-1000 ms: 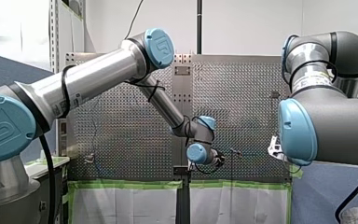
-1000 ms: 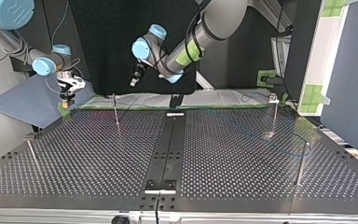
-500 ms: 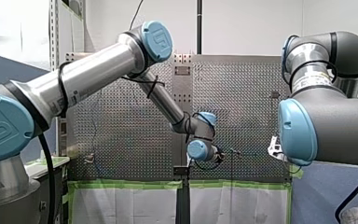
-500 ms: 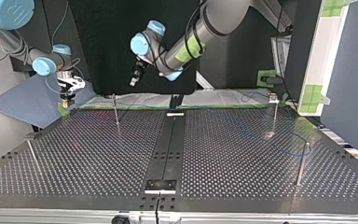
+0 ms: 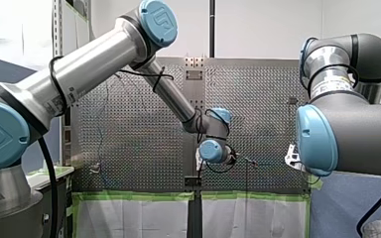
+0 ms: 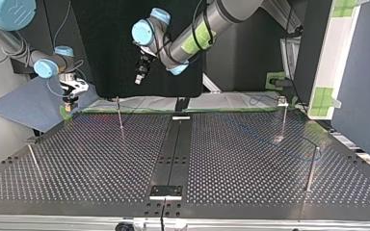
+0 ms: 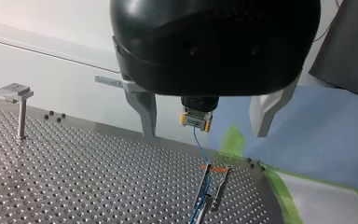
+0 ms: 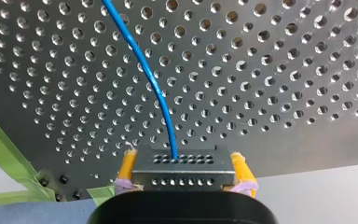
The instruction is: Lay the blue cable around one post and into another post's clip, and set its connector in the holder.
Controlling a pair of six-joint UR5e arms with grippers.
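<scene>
Clamping the grey connector point(image 8: 182, 161) between its yellow pads point(image 8: 128, 167), the right gripper point(image 8: 184, 171) hangs at the upper left of the top view, near the far left corner of the perforated table point(image 6: 101, 159). The blue cable point(image 8: 145, 65) leaves the connector's face and runs ahead over the holes. Seen from the left wrist, it drops from the connector to a two-pronged post point(image 7: 213, 186) just below. The left gripper point(image 7: 205, 133) hovers at the top view's upper middle, its metal fingers point(image 7: 145, 112) spread wide, well apart from cable and post.
</scene>
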